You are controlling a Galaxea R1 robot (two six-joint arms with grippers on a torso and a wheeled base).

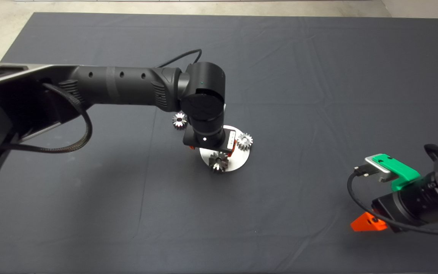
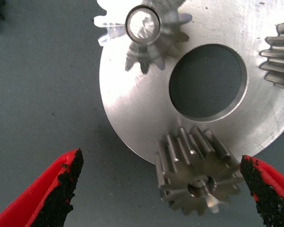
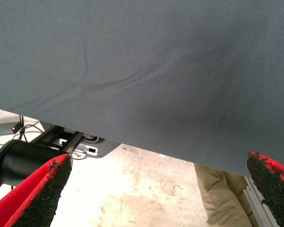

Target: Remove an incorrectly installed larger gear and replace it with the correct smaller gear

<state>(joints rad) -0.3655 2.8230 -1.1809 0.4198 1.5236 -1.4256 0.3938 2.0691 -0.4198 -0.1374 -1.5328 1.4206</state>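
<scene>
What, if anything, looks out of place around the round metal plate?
One loose gear lies on the mat beside the plate, while the other visible gears sit on it. The left claw hovers open over the plate.

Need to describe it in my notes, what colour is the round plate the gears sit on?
Shiny silver metal; the round plate shows best in the left wrist view.

It looks like a robotics lab or workshop; a dark mat covers the table, the concrete floor is bare, and an aluminium frame profile stands beside.
</scene>
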